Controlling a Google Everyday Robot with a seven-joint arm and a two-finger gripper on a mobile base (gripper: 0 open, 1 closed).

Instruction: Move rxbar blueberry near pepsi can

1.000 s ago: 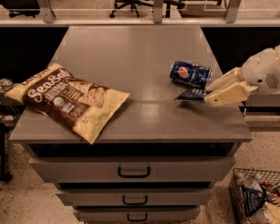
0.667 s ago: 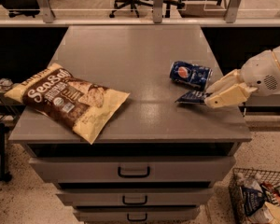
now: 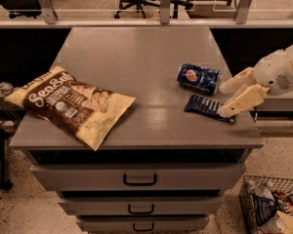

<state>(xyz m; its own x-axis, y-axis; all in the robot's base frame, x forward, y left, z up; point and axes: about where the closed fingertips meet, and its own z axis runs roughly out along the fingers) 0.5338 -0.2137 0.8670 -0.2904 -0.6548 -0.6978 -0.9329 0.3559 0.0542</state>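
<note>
The pepsi can [image 3: 199, 77] lies on its side on the right part of the grey cabinet top [image 3: 136, 72]. The rxbar blueberry [image 3: 203, 107], a flat dark navy bar, lies flat just in front of the can, a small gap apart. My gripper [image 3: 223, 100] comes in from the right at the bar's right end. Its cream fingers are spread: one finger [image 3: 236, 82] points toward the can, and the other fingertip rests at the bar's right edge. Nothing is held between them.
A large brown-and-cream Sea Salt chip bag [image 3: 71, 104] lies at the front left. The cabinet has drawers below. A wire basket [image 3: 271, 211] with packets stands on the floor at the right. Office chairs stand behind the far rail.
The fingers have spread apart and the bar now lies flat and more exposed on the top. The can and chip bag have not moved.
</note>
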